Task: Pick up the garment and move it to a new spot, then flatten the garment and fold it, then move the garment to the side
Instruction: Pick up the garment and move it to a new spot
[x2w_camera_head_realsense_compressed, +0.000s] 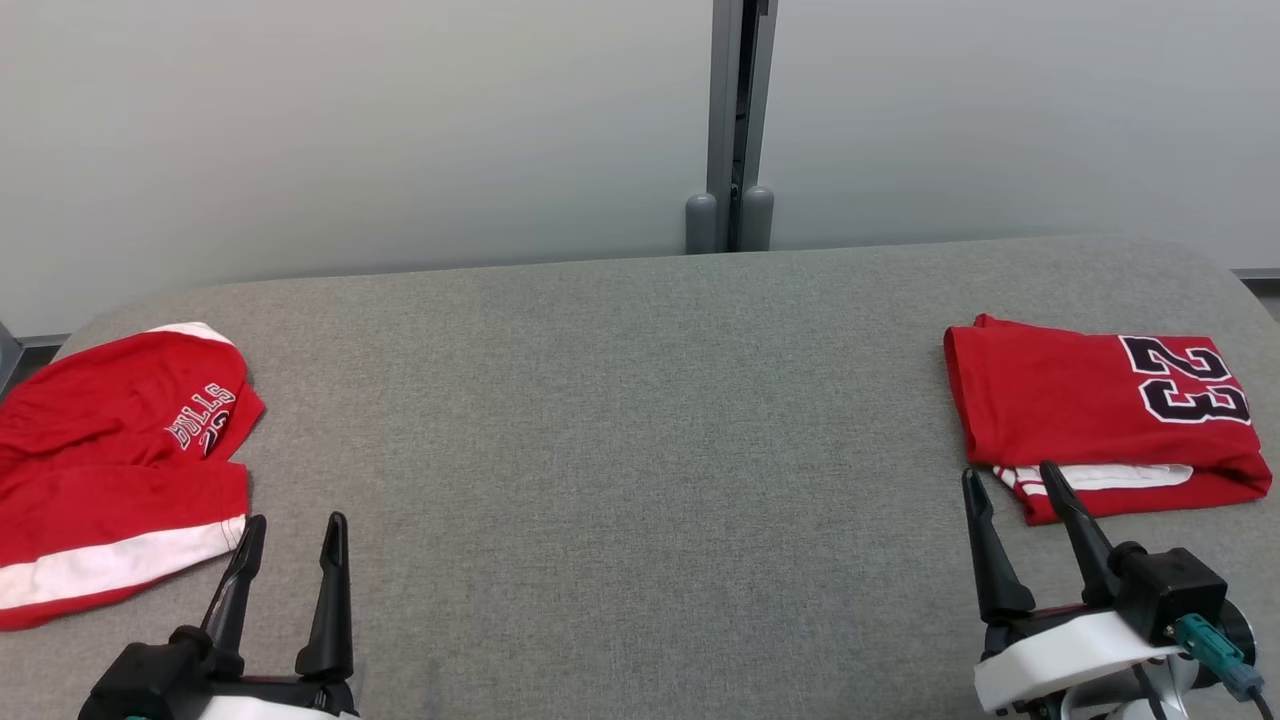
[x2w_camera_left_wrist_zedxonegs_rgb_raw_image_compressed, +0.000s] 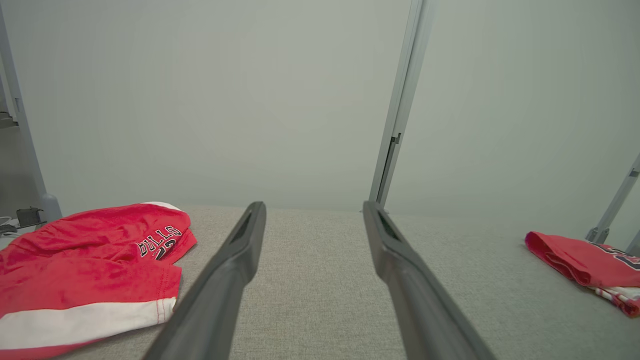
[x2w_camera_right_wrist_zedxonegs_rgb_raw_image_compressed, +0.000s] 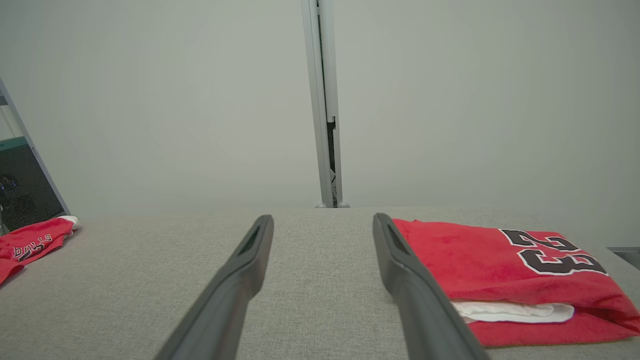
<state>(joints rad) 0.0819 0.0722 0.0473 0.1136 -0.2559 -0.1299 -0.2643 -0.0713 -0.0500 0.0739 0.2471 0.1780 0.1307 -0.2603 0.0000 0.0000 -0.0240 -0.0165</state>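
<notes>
With your left gripper (x2w_camera_head_realsense_compressed: 296, 520) and right gripper (x2w_camera_head_realsense_compressed: 1008, 472) both spread and empty, take the crumpled garment (x2w_camera_head_realsense_compressed: 110, 450) at nine o'clock by one hem layer, leaving the folded jersey (x2w_camera_head_realsense_compressed: 1080, 400) at three o'clock.

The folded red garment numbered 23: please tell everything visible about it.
The folded garment is soft red cloth, a neat rectangle with a black, white-edged 23 on top and white trim showing between its layers at the near edge. It lies flat on the grey fabric-covered table, at the robot's right, ungripped.
</notes>
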